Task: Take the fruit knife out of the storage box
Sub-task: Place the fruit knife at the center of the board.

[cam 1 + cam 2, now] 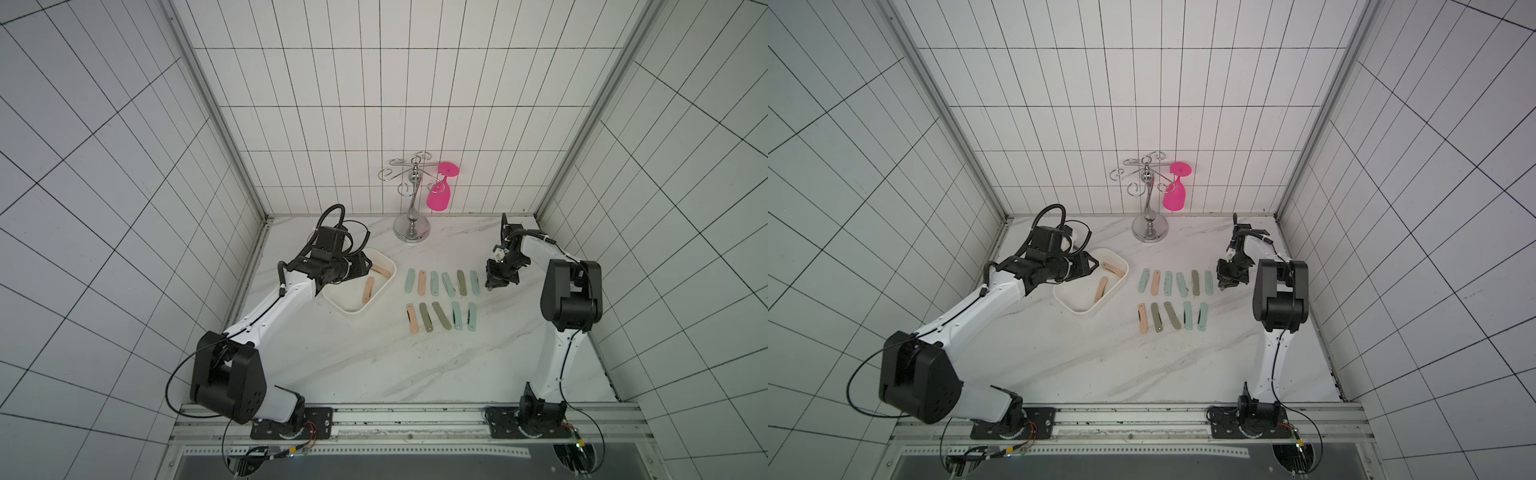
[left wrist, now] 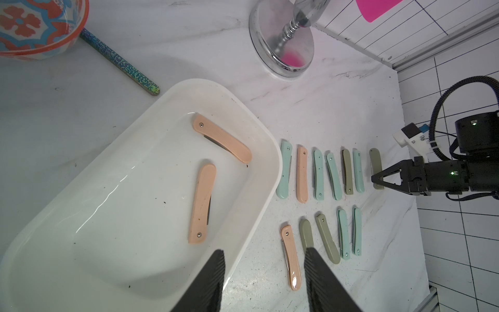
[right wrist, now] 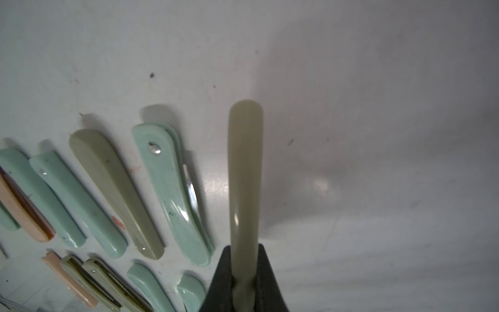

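Observation:
The white storage box (image 1: 353,301) (image 2: 135,202) sits left of centre on the marble table. Two peach folding fruit knives (image 2: 203,204) (image 2: 222,141) lie apart on its floor. My left gripper (image 2: 263,251) (image 1: 366,265) hovers open and empty above the box's long rim, one finger over the box and one over the table. My right gripper (image 3: 244,247) (image 1: 494,286) is shut on one end of an olive-green fruit knife (image 3: 245,162) (image 2: 375,159) at the right end of the far row. I cannot tell whether that knife touches the table.
Two rows of folded fruit knives (image 1: 440,282) (image 1: 440,316), mint, olive and peach, lie right of the box. A chrome stand (image 1: 411,228) holding a pink glass (image 1: 439,193) is at the back. A patterned bowl (image 2: 40,27) and stick (image 2: 118,60) lie beyond the box.

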### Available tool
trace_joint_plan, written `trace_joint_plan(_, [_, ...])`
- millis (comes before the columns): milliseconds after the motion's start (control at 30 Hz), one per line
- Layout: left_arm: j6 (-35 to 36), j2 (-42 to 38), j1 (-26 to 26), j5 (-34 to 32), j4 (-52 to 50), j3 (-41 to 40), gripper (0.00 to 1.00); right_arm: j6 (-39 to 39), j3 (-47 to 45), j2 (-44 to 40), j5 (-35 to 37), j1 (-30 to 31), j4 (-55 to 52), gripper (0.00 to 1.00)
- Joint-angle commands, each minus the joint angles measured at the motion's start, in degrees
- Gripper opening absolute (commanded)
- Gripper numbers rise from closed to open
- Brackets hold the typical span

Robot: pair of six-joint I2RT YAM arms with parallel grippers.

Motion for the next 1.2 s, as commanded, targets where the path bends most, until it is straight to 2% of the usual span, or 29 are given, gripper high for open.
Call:
trace_joint_plan(0, [1.0,0.7,0.2,0.9,1.2,1.0,0.51,-2.3,2.5,1.5,1.6,-0.2,-3.4,0.00])
trace_joint_plan(267, [1.0,1.2,0.2,1.1,1.2,1.3,0.51,-1.6,1.1,1.1,3.4,-0.2,-3.5,0.01])
trace_joint_plan(400, [1.0,1.2,0.2,1.3,1.2,1.2,0.51,-0.7,0.6,0.3,5.3,-0.2,-3.5,0.25])
trace_joint_plan(533, [0.6,1.0,0.2,1.6,1.3,1.1,0.51,0.1,0.4,-0.3,6.5,-0.2,-3.4,0.41])
trace_joint_plan(833, [0.4,0.0,0.2,1.7,1.3,0.3,0.51,2.6,0.2,-2.0,9.6,-0.2,-1.2,0.43])
trace_joint_plan(1167, [0.3,-0.1,0.2,1.7,1.4,0.2,0.51,5.6,0.8,-0.4,8.5,0.5,3.2,0.42])
